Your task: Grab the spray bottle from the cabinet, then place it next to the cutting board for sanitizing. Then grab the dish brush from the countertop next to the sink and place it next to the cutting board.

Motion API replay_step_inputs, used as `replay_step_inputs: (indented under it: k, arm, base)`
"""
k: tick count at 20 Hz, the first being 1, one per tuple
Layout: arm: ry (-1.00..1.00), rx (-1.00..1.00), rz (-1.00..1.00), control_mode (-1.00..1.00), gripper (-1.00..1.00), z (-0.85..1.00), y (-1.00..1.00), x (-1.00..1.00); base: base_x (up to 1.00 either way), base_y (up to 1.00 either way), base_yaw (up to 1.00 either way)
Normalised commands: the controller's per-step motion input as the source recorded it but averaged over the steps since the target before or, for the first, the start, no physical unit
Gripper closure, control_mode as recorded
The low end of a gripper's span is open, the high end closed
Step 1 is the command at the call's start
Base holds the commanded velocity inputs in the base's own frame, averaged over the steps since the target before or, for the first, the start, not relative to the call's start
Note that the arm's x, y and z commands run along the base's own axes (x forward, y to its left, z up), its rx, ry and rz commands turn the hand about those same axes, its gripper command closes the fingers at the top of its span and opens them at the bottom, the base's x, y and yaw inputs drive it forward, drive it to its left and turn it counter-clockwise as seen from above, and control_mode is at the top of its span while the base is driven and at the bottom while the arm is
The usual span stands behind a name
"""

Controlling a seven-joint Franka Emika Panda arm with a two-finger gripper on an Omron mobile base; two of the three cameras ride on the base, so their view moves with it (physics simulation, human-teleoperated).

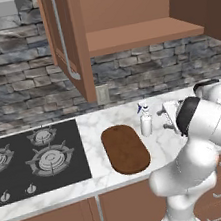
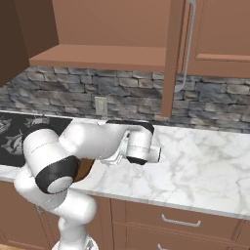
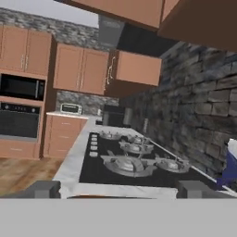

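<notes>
The spray bottle (image 1: 145,121) stands upright on the marble countertop (image 1: 96,127), just right of the dark brown cutting board (image 1: 124,148). My gripper (image 1: 168,117) hovers right of the bottle, apart from it, open and empty. In the hand view the fingertips (image 3: 46,189) stand wide apart around the gripper (image 3: 119,190), and the bottle's blue head (image 3: 229,172) shows at the right edge. The cabinet (image 1: 141,34) above is open with a bare shelf (image 2: 97,56). The dish brush and the sink are out of view.
A black stovetop (image 1: 34,157) with several burners lies left of the board. The open cabinet door (image 1: 62,34) juts out above the counter. A wall outlet (image 1: 102,93) sits on the stone backsplash. Drawers (image 2: 180,222) run under the countertop (image 2: 205,156).
</notes>
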Motion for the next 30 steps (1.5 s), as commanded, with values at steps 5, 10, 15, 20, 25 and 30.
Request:
replay_step_inputs:
  k: [5, 10, 15, 20, 25, 30]
  arm:
    - [0.01, -0.07, -0.16, -1.00, -1.00, 0.71, 0.25, -0.54]
    - [0.11, -0.09, -0.23, -1.00, -1.00, 0.66, 0.06, -0.52]
    - [0.33, -0.10, -0.34, -1.00, -1.00, 0.66, 0.18, -0.23]
    - [0.40, -0.08, -0.37, -1.00, -1.00, 0.71, 0.00, -0.01]
    - [0.50, -0.13, -0.35, -1.00, -1.00, 0.59, 0.00, 0.00]
    - [0.28, -0.12, -0.29, -1.00, -1.00, 0.12, -0.03, -0.14]
  base:
    - [0.00, 0.00, 0.00]
    - [0.00, 0.00, 0.00]
    - [0.00, 0.00, 0.00]
    - [0.00, 0.00, 0.00]
    - [0.00, 0.00, 0.00]
    - [0.00, 0.00, 0.00]
